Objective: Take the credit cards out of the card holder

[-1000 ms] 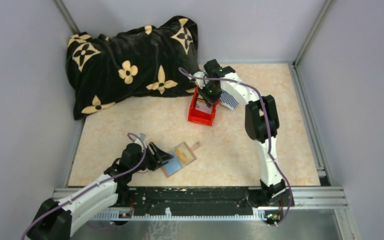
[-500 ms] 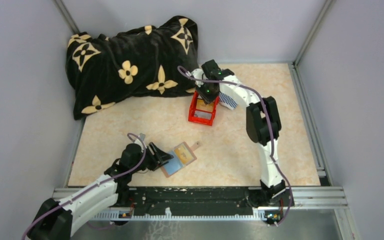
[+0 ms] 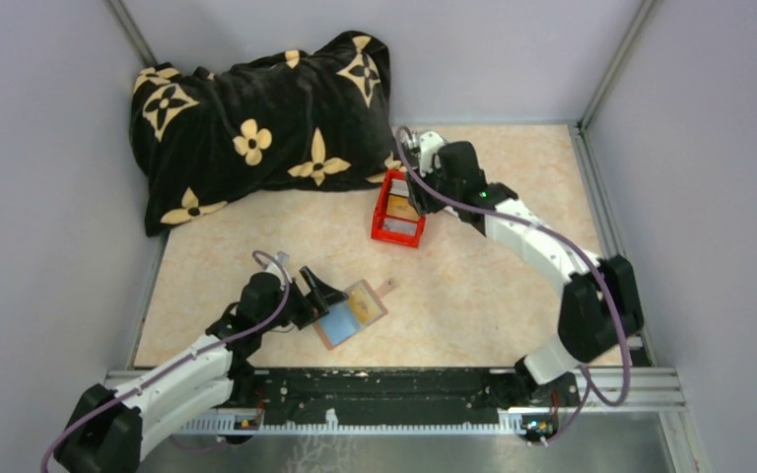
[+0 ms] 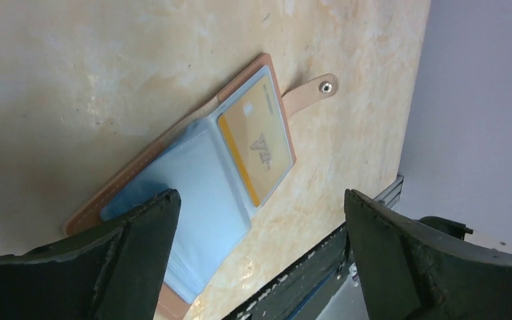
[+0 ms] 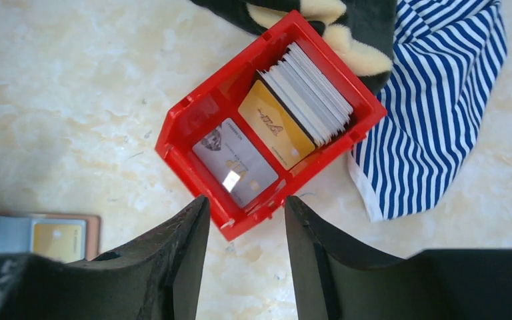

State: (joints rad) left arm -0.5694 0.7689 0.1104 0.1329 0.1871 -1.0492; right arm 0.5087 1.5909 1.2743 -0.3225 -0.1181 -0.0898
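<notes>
The card holder (image 3: 353, 312) lies open on the table near the front left, its snap tab (image 4: 313, 89) pointing away. Inside it, an orange credit card (image 4: 261, 137) sits beside a light blue sleeve (image 4: 193, 183). My left gripper (image 4: 260, 200) hovers just above the holder's near edge, open wide and empty; it also shows from above (image 3: 323, 291). My right gripper (image 5: 247, 203) is open and empty above the near corner of the red box (image 5: 173, 143). In the box lie a grey card (image 5: 237, 160), an orange card (image 5: 277, 123) and a stack of pale cards (image 5: 310, 90).
A black cushion with cream flowers (image 3: 256, 118) fills the back left and touches the red box (image 3: 386, 233). A blue-and-white striped cloth (image 5: 433, 100) lies right of the box. Grey walls and metal rails enclose the table; a black rail (image 3: 384, 384) runs along the front.
My left gripper's jaws have spread much wider over the holder. My right gripper has opened and drawn back from the red box, its elbow swinging out to the right.
</notes>
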